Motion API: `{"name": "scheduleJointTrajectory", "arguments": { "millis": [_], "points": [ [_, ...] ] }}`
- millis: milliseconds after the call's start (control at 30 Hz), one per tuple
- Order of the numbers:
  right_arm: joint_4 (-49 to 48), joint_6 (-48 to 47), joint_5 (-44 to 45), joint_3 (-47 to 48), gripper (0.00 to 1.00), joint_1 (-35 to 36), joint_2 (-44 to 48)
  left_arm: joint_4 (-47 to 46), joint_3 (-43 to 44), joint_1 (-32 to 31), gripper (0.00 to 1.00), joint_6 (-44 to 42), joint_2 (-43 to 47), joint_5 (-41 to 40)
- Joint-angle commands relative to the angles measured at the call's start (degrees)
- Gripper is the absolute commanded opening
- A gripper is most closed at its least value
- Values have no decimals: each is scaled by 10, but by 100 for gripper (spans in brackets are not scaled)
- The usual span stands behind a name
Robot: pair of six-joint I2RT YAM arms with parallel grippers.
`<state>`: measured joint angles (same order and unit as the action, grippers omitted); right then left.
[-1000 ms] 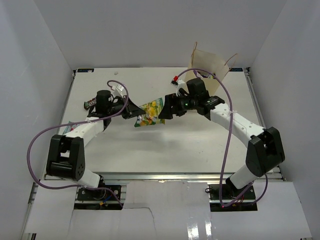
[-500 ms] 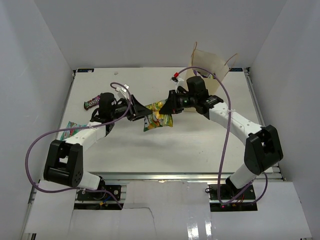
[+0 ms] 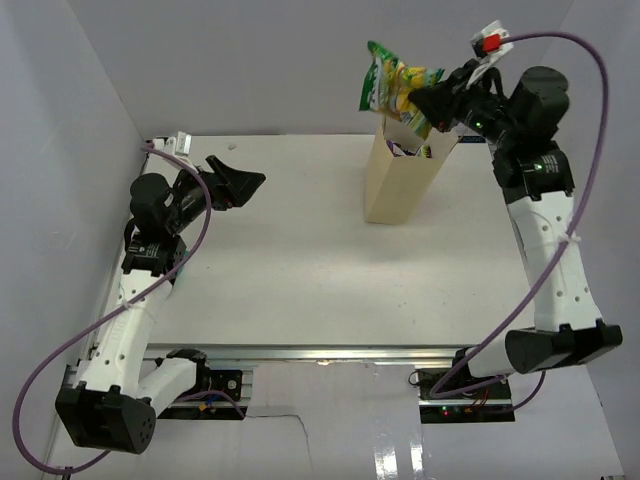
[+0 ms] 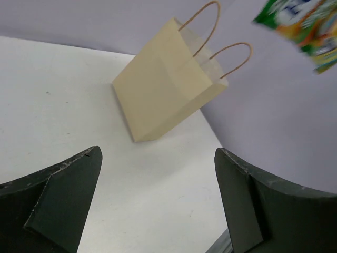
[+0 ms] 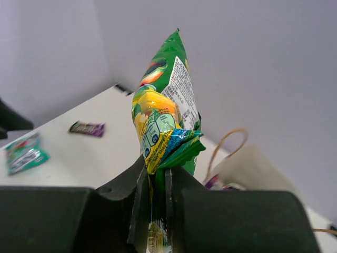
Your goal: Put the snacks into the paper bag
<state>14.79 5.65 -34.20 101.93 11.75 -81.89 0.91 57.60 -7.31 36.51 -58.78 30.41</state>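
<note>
- I'm in a lab test cell: plain white walls (image 3: 250, 60) box in my white table (image 3: 300, 270).
- Aluminium rail (image 3: 330, 352) along the near edge, purple cables (image 3: 550, 35) looping around.

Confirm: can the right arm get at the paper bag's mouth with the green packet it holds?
Probably yes. The right end effector grips the green packet just above the paper bag, which stands upright with its mouth open. Nothing shows between them; the left arm is well clear.

Top view high overhead, left wrist facing the paper bag (image 4: 163, 100) from afar, right wrist close above it
</note>
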Motion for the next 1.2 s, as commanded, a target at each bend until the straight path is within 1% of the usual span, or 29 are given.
{"name": "scheduleJointTrajectory", "arguments": {
  "millis": [0,33,133,267,433,567,667,700,867,967,1000,1033,1067,1100,1167],
  "points": [
    [12,-106,115,55,8,7,51,81,-34,13,98,-48,16,-40],
    [9,-116,175,63,8,7,52,81,-43,16,98,-46,20,-40],
    [1,-157,267,64,8,7,44,69,-75,18,98,-36,36,-39],
    [1,-186,319,48,8,7,16,70,-86,18,98,-38,43,-40],
    [-29,-186,382,-16,8,7,4,92,-82,19,98,-53,49,-46],
    [-30,-170,365,-43,8,7,-11,96,-93,23,98,-56,56,-48],
    [-13,-152,310,-39,8,8,-39,95,-100,23,98,-55,57,-47],
    [-7,-141,285,-35,8,8,-49,95,-100,24,98,-54,58,-47],
    [9,-116,215,-2,8,23,-118,106,-98,25,98,-57,62,-50],
    [9,-104,202,13,8,40,-149,116,-99,26,98,-60,69,-55],
    [9,-102,194,13,10,49,-158,117,-101,27,98,-61,75,-58],
    [9,-100,190,10,21,53,-163,123,-102,27,98,-61,78,-59],
    [9,-99,184,7,29,61,-165,125,-103,27,98,-62,81,-61],
    [9,-97,183,4,44,64,-169,128,-105,29,98,-65,85,-64],
    [6,-96,178,-9,56,71,-170,136,-107,31,98,-66,88,-68]
  ]
}}
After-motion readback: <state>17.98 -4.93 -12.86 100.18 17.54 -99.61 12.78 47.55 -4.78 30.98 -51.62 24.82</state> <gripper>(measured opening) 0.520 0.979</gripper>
